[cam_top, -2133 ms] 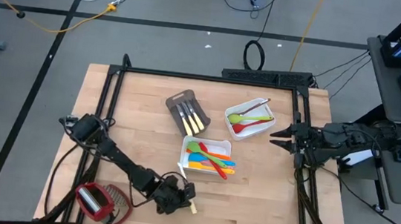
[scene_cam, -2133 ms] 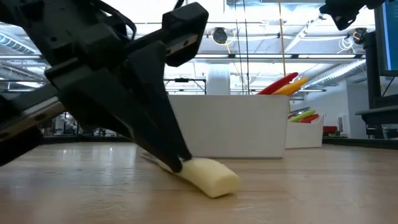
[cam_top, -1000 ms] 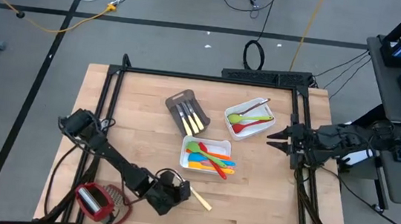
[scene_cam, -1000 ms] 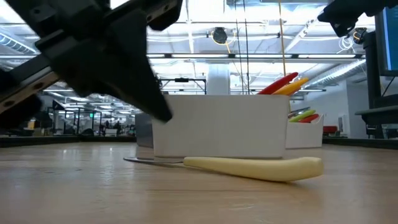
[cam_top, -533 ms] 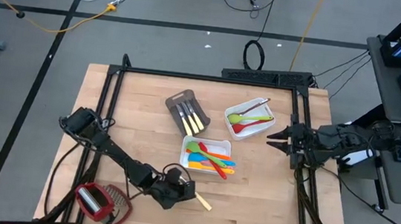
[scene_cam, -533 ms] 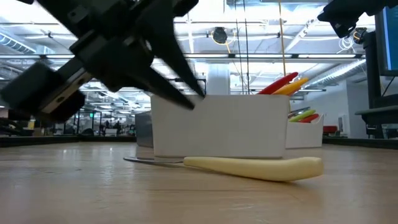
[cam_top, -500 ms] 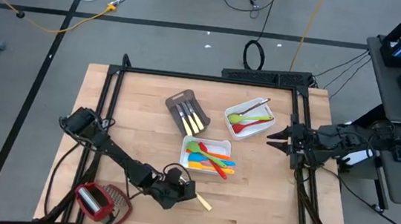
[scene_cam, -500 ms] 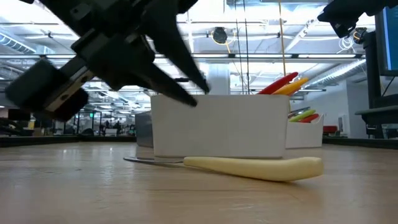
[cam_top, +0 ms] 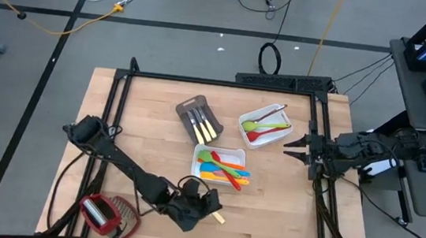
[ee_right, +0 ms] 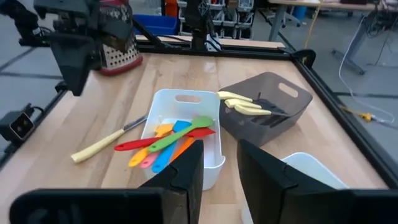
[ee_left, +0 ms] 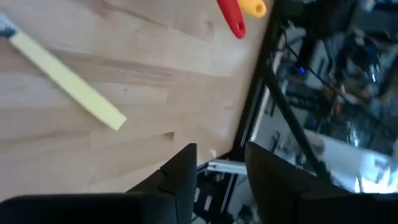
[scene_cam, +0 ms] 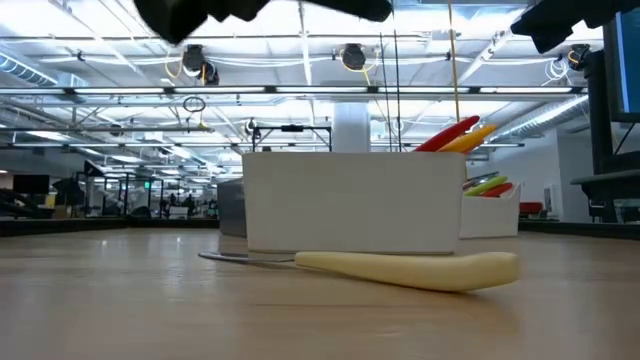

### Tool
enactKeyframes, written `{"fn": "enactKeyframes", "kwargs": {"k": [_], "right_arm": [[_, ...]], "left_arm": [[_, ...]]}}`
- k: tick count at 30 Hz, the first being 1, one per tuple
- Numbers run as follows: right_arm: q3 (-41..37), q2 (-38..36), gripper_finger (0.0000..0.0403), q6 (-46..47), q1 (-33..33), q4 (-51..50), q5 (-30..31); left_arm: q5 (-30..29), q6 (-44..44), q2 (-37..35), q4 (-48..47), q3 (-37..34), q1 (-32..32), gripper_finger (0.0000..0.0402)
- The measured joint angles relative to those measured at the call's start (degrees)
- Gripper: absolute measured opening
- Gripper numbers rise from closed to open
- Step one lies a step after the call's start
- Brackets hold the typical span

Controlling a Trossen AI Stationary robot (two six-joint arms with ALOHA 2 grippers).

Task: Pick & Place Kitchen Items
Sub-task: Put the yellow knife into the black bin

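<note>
Knife, slim, pale-yellow-handled with metal blade (scene_cam: 400,268), flat on wooden table (cam_top: 267,212); blade tip hidden beneath left gripper (cam_top: 206,201) overhead. Left jaws spread, empty; right gripper (cam_top: 291,147) jaws parted, empty.

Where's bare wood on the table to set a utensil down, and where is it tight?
Free: the strip along the table's left side beside the grey tray, and the near right corner past the pale-handled knife. Tight: the centre, where the grey tray, the white tray of spatulas and the second white tray cluster, and near the left gripper.
</note>
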Motion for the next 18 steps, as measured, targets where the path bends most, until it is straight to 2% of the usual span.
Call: {"fn": "enactKeyframes", "kwargs": {"k": [3, 7, 11, 18], "right_arm": [[0.0, 0.0, 0.0089, -2.4, 0.0, 0.0, 0.0], [0.0, 0.0, 0.0089, -4.5, 0.0, 0.0, 0.0], [0.0, 0.0, 0.0089, -5.6, 0.0, 0.0, 0.0], [0.0, 0.0, 0.0089, -6.9, 0.0, 0.0, 0.0]], "left_arm": [[0.6, -6.7, 2.4, -6.7, 5.2, 0.2, 0.0130], [5.0, -13.1, 8.1, -7.2, 10.9, 0.5, 0.0125], [5.9, -19.2, 13.1, -9.5, 15.6, 0.5, 0.0124], [6.2, -20.7, 18.3, -12.5, 20.8, 2.8, 0.0124]]}}
